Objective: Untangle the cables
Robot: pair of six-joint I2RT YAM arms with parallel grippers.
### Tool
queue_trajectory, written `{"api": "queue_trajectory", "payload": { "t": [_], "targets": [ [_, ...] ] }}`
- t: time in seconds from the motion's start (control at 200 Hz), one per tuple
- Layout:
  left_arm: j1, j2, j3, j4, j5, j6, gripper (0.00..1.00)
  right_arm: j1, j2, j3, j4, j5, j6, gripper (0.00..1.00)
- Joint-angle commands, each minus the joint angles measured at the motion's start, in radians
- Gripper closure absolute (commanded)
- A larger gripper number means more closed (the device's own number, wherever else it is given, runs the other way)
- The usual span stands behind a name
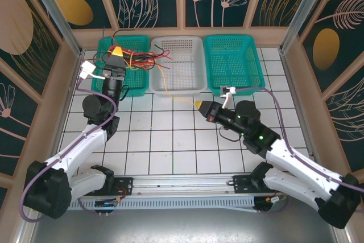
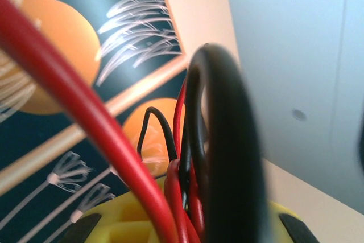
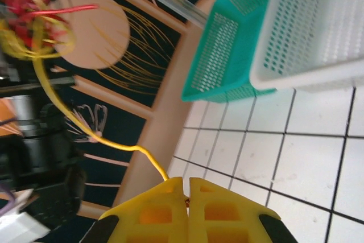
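While the tangled cables (image 1: 142,58) hang bunched above the left green basket (image 1: 134,91), the left gripper (image 1: 116,52) clamps their red and black strands. The right gripper (image 1: 199,105) is pinched shut on the yellow cable (image 3: 136,148). One strand is apparently being drawn free; next it needs a steady outward pull without snagging.

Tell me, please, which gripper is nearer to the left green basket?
Left. The left gripper is over the left green basket, shut on the cables; the right gripper, pinching the yellow cable, is before the white basket.
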Motion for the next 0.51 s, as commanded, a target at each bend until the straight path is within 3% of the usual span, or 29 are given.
{"api": "queue_trajectory", "payload": {
  "t": [0.0, 0.275, 0.501],
  "targets": [
    [0.032, -0.008, 0.034, -0.065, -0.143, 0.062, 1.00, 0.005, -0.103, -0.008, -0.069, 0.066, -0.061, 1.00],
    [0.045, -0.048, 0.018, -0.362, -0.228, 0.092, 1.00, -0.033, -0.211, 0.220, -0.294, 0.160, -0.203, 1.00],
    [0.044, -0.109, -0.056, -0.450, -0.231, 0.156, 1.00, -0.124, -0.192, 0.432, -0.445, 0.181, -0.258, 1.00]
  ]
}}
